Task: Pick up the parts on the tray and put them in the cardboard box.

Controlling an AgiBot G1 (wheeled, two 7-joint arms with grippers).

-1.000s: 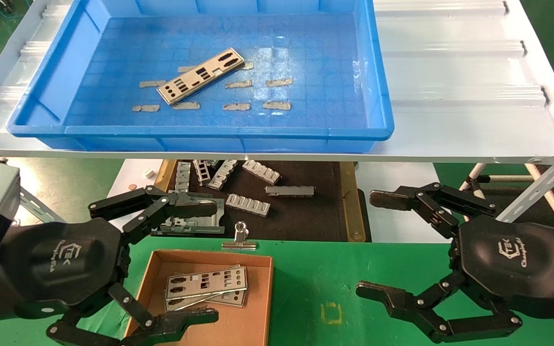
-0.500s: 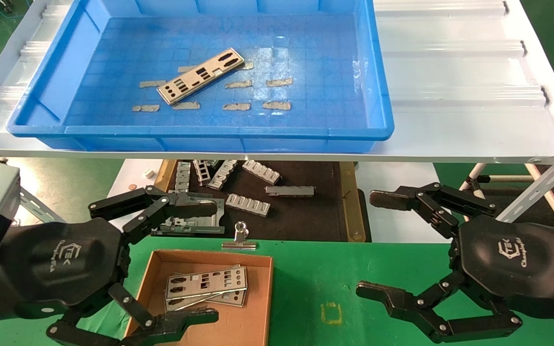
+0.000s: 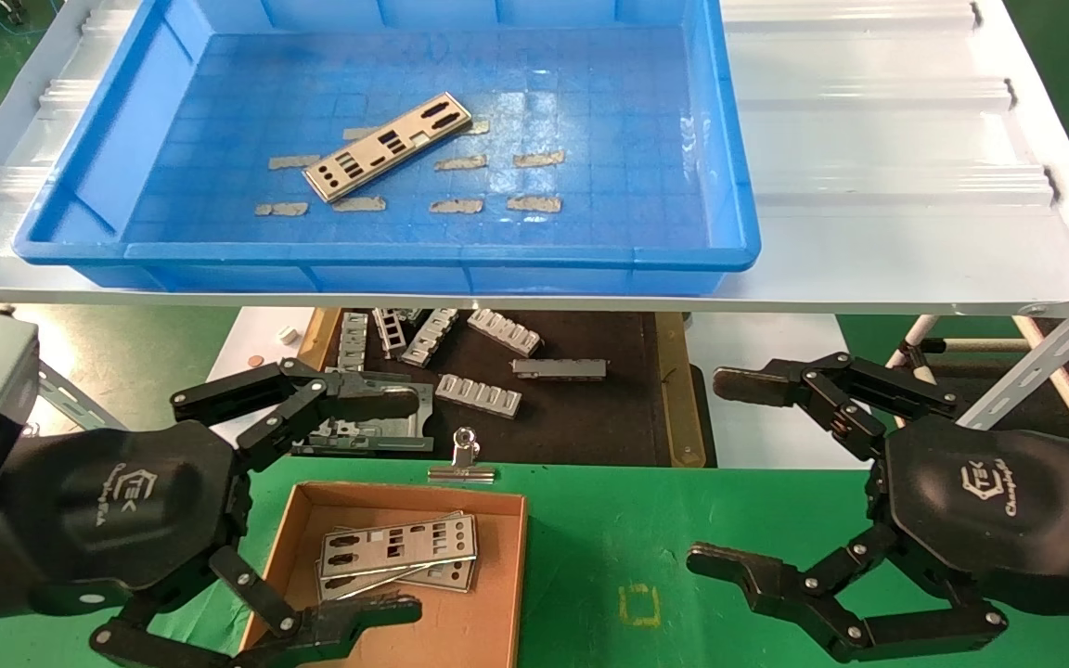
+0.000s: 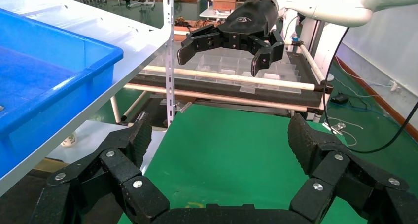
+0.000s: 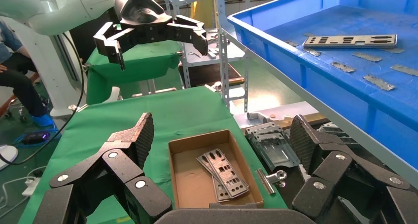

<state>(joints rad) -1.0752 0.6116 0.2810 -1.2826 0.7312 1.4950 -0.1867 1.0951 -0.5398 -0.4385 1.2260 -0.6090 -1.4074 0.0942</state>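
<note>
Silver punched part [image 3: 387, 147] — flat in tray [image 3: 386, 260].

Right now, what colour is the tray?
Bright blue tray, with a grid-patterned floor; the head view shows it best.

Lying scattered on a dark mat [image 3: 590, 417] — grey ribbed brackets [image 3: 478, 394]; resting just beside them — a binder clip [image 3: 463, 461].

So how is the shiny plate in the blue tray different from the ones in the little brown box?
The plate in the tray lies alone on the blue tray floor, slanted, up on the white shelf. The plates in the cardboard box are stacked, overlapping each other, lower down on the green table. All are thin silver plates with punched holes. The left gripper and right gripper are both open and hold nothing.
</note>
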